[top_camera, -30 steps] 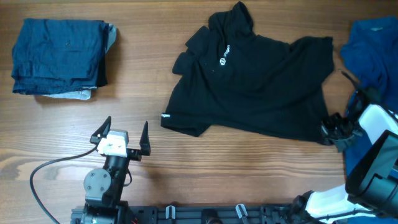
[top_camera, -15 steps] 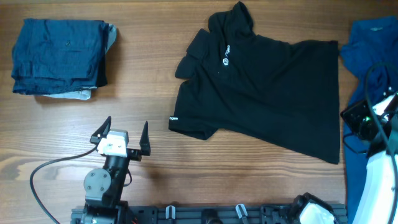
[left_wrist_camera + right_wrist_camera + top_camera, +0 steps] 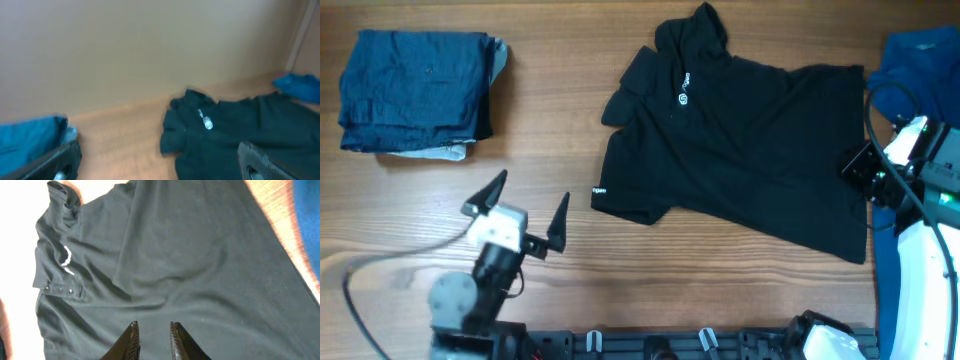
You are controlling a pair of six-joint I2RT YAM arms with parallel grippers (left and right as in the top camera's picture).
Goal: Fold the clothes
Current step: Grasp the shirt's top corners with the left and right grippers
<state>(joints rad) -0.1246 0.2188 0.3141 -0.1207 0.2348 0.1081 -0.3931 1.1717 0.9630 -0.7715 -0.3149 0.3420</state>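
The black collared shirt (image 3: pixel 750 150) lies spread face up at the table's centre right, its white chest logo (image 3: pixel 682 98) toward the collar. My right gripper (image 3: pixel 852 168) hovers over the shirt's right edge. In the right wrist view its fingers (image 3: pixel 153 323) stand a little apart, open, with only shirt fabric (image 3: pixel 200 255) below them. My left gripper (image 3: pixel 532 190) is open wide over bare wood, left of the shirt's lower sleeve. The left wrist view shows the shirt (image 3: pixel 240 130) ahead to the right.
A folded stack of dark blue garments (image 3: pixel 415 90) rests at the far left, seen as well in the left wrist view (image 3: pixel 30 132). Another blue garment (image 3: pixel 920 70) lies crumpled at the right edge, partly under my right arm.
The shirt went from mostly spread to spread a little further toward the right. My right gripper let go of its lower right corner and moved up over the right edge. The left arm shifted slightly.
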